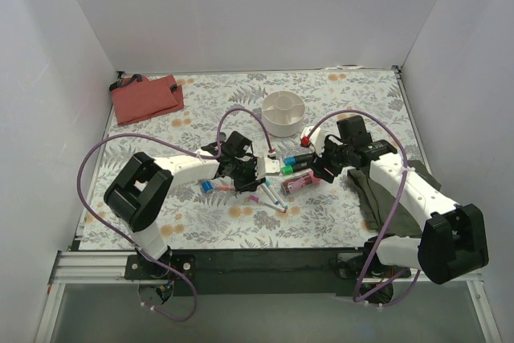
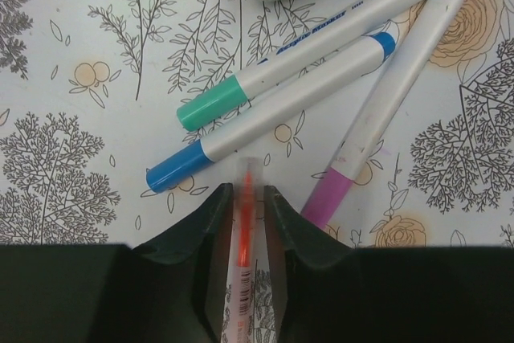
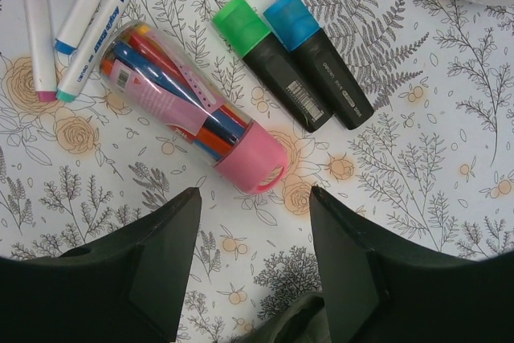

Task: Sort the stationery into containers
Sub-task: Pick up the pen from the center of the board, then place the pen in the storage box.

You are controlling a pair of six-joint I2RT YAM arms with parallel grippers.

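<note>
Stationery lies loose in the middle of the flowered table (image 1: 201, 226), between the two arms. The left gripper (image 2: 249, 192) sits low over the cloth, its fingers (image 2: 205, 230) drawn in on both sides of a thin orange pen (image 2: 244, 222) that runs between them toward 12 o'clock in the left wrist view. Whether they press on it or merely flank it cannot be told (the pen shows blurred there). Past its tip, from 10 to 2 o'clock, lie three white pens. The teal-capped pen (image 2: 313, 44) and the blue-capped pen (image 2: 273, 110) lie side by side and touching. The pink-capped pen (image 2: 385, 102) slants toward 1 o'clock, its far end just beside the teal-capped pen's far end.

The right gripper (image 3: 255, 198) is released, its fingers (image 3: 152, 271) wide apart with only cloth between them. In the right wrist view, the pink tube (image 3: 185, 102) lies on its side at 11 o'clock, its pink cap nearest the gripper and coloured pens showing through its clear wall. At 12 to 1 o'clock two black highlighters lie touching, the green-capped highlighter (image 3: 277, 70) and the blue-capped highlighter (image 3: 321, 66), caps toward 11 o'clock.

In the top view the white tub (image 1: 281, 128) stands at 12 o'clock of the pile. The red pouch (image 1: 146, 99) lies flat in the table's 10 o'clock corner, well apart from the tub. A small blue-grey cylinder (image 1: 207, 186) lies near the left gripper at 8 o'clock.
</note>
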